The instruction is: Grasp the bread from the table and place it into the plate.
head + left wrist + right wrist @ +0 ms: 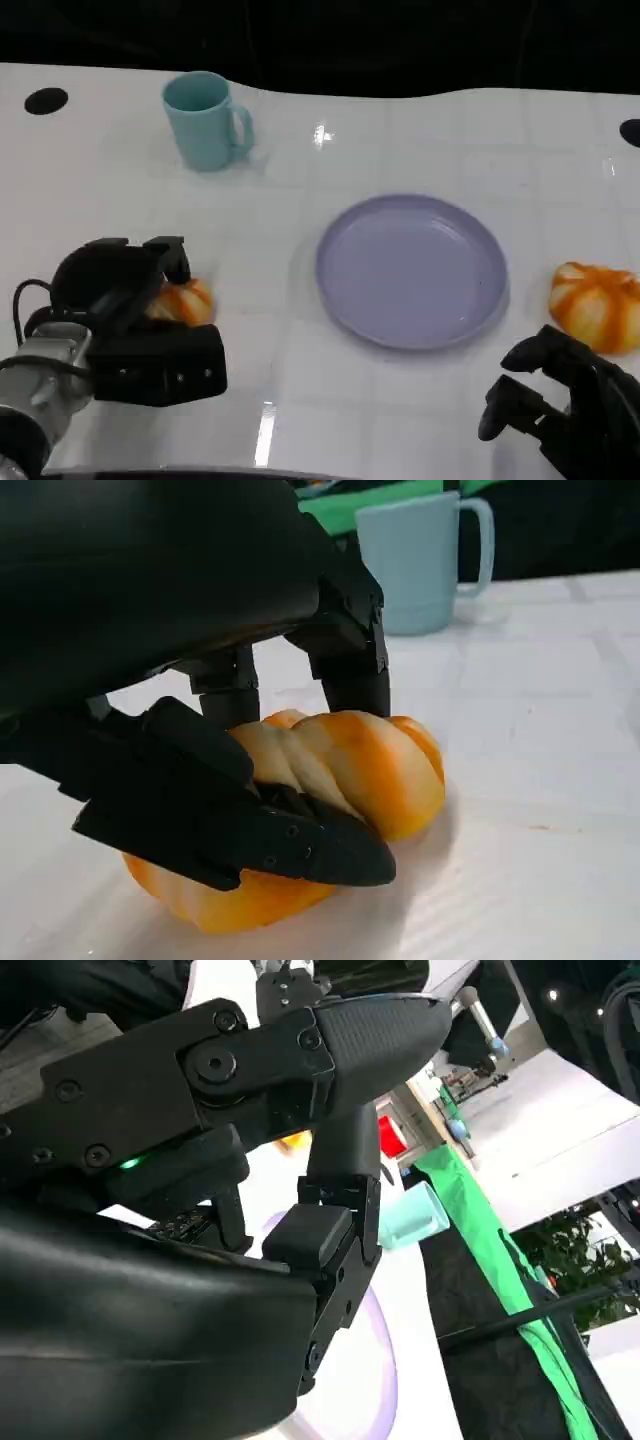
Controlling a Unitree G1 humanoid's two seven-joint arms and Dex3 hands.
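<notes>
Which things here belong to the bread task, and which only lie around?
Belong: bread gripped by the left hand, second bread beside the right hand, purple plate.
Lying around: teal mug.

The table (420,420) is finished in glossy white, crossed by a faint grey grid. The plate (412,270) is plain lavender. Left of the plate, orange bread (185,300) with cream stripes is noted; right of the plate, a second bread (597,305) is marked alike. The mug (205,120) is pale teal. Both hands (115,290) (565,400) are black.
</notes>
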